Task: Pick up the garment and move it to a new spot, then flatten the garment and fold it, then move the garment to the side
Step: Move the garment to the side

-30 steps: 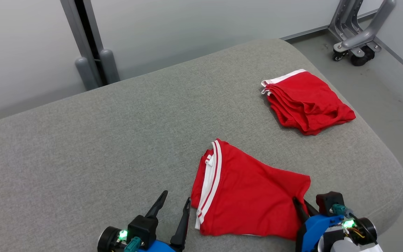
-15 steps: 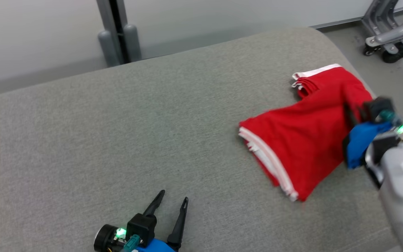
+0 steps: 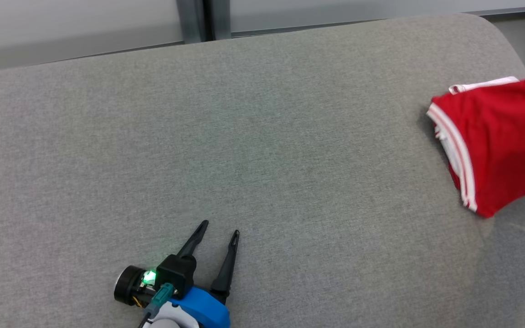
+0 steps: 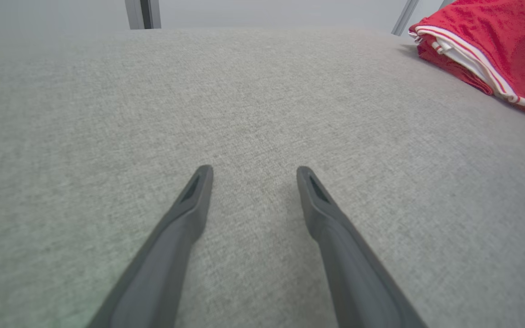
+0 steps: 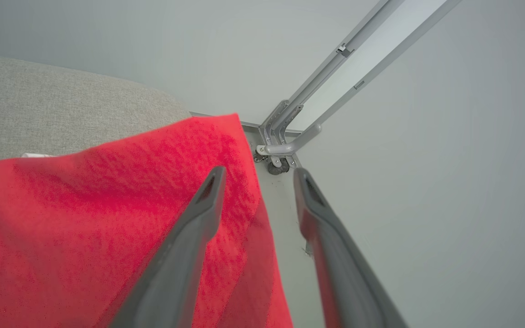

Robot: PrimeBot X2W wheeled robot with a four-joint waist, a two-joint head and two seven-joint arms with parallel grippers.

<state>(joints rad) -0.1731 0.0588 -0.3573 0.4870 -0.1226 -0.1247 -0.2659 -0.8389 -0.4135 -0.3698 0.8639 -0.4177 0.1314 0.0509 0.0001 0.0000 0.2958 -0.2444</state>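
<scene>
Grey fabric cushion (image 3: 262, 136), broad, rounded at its far corner; we list upon it two red garments, one laid over the other, white-striped at the edge, lying at 3 o'clock in the head view and cut off by the frame edge; left gripper (image 3: 220, 228) at 7 o'clock, jaws spread wide over bare cushion, well apart from the garments; right gripper (image 5: 259, 172), jaws parted above the upper garment's edge, clamping nothing; grey wheeled frame (image 5: 277, 148) on the floor beyond.
</scene>
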